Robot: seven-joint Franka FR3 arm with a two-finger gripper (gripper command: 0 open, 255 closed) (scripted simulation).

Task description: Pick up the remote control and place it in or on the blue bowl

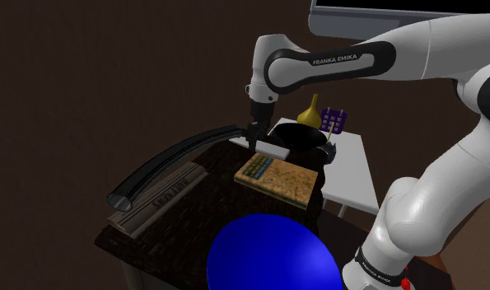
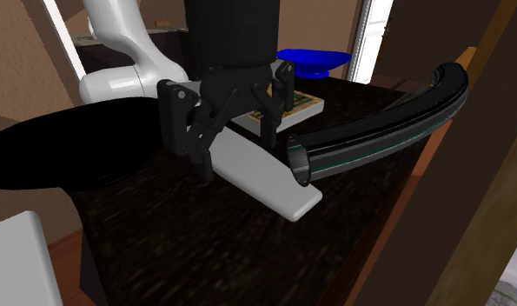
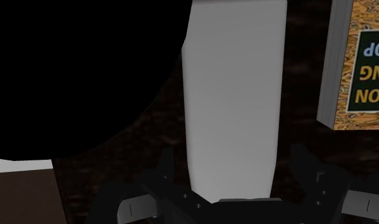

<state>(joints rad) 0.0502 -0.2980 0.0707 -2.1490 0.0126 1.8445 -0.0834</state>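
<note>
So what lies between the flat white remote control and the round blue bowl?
Between the white remote and the blue bowl lies a flat cork-patterned book, as the shoulder view shows.

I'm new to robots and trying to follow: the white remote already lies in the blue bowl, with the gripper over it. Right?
No. The remote lies on the dark table, not in the blue bowl, which stands apart beyond the book, as the second exterior view shows. The gripper is over it.
</note>
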